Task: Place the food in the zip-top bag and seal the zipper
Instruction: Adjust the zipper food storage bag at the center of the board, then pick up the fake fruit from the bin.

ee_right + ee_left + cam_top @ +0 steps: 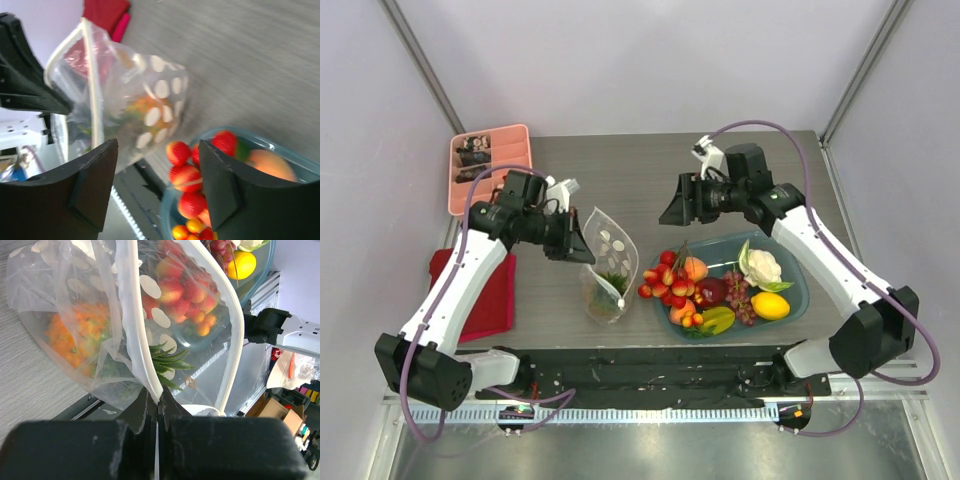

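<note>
Left gripper (157,401): jaws clamped on the zipper (134,330), holding the bag (605,262) with its mouth open on the table, just left of the plate (804,290). The pineapple (75,335) lies inside the bag. Right gripper (157,150): fingers apart, empty, above the gap between bag and plate. Berries (668,278), peach (694,267) and lemon (771,305) lie on the plate.

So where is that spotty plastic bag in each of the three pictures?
Top external: the zip-top bag stands mid-picture, left of the teal plate.
Left wrist: it fills the upper left and middle, its edge pinched in the left pincer; plate at top right.
Right wrist: upper left; plate at lower right.
Shared landmark: the teal plate.
</note>
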Tool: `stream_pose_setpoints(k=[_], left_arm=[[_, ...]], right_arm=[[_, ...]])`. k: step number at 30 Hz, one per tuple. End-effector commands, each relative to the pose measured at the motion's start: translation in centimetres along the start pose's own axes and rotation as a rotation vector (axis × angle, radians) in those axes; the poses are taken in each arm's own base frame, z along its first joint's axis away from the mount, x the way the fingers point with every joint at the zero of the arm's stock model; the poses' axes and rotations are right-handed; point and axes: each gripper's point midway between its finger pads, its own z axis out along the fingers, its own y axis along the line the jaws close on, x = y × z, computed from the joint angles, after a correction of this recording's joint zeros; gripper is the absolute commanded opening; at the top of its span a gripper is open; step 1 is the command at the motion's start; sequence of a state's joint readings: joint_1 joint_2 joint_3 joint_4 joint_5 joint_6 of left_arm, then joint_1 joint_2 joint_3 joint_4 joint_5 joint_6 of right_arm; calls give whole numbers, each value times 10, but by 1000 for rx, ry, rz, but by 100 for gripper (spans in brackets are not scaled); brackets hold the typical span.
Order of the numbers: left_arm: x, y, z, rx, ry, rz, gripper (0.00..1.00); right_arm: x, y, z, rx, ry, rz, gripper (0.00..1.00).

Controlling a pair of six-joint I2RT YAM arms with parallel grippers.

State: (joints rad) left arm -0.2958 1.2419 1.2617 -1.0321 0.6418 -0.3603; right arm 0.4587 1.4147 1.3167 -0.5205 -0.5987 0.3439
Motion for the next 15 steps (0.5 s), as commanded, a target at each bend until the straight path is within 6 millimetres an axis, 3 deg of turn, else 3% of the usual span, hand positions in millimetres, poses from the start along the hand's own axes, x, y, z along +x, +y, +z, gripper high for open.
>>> stream_pose_setpoints(k=[1,8,15], left_arm=[[-4,-5,-2,34,-33,28,0],[-5,-6,-4,33,-47,44,0],[-5,-6,-4,34,-50,46,0]], right_arm=[[2,-11,-33,85,-45,-138,73],[37,-66,-25,257,31,-143,78],[65,-86,0,240,125,-66,77]])
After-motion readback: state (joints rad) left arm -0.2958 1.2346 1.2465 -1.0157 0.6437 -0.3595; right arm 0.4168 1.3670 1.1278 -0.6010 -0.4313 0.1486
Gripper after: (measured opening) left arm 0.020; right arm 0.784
